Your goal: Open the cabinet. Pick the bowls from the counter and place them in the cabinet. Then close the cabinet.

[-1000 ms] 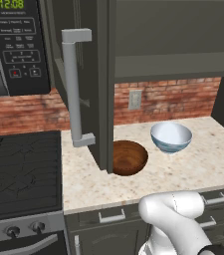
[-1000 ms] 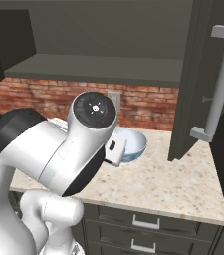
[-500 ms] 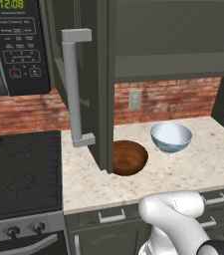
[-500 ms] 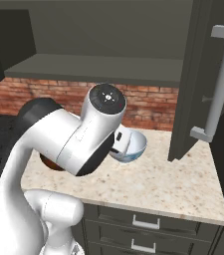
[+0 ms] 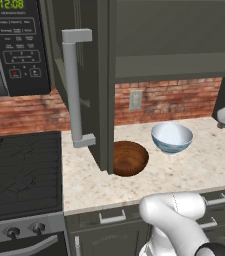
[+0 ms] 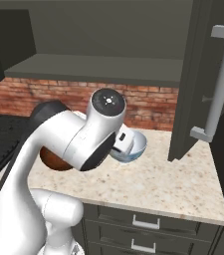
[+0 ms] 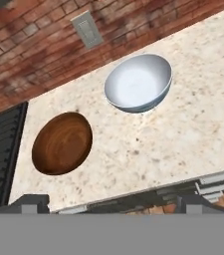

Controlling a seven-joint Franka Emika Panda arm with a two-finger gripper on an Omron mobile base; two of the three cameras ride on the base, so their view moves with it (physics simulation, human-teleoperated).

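Dark grey-green wall cabinet point(image 5: 174, 30) with arched-panel doors: both doors stand open, each carrying a long vertical grey bar handle point(image 5: 74, 90), and its shelf point(image 5: 179, 65) is bare. Below the cabinet lies the flat beige speckled stone table point(image 5: 194, 165), backed by a red brick wall point(image 5: 179, 100). Wide glossy brown wooden bowl point(image 5: 129, 158): on the table, under the edge of the cabinet's left door. Small white bowl with pale blue pattern point(image 5: 172, 138): on the table beneath the cabinet's open bay, just beside the brown bowl, apart from it. The claw point(image 7: 108, 203) hangs above the table with its fingers spread wide, gripping nothing.
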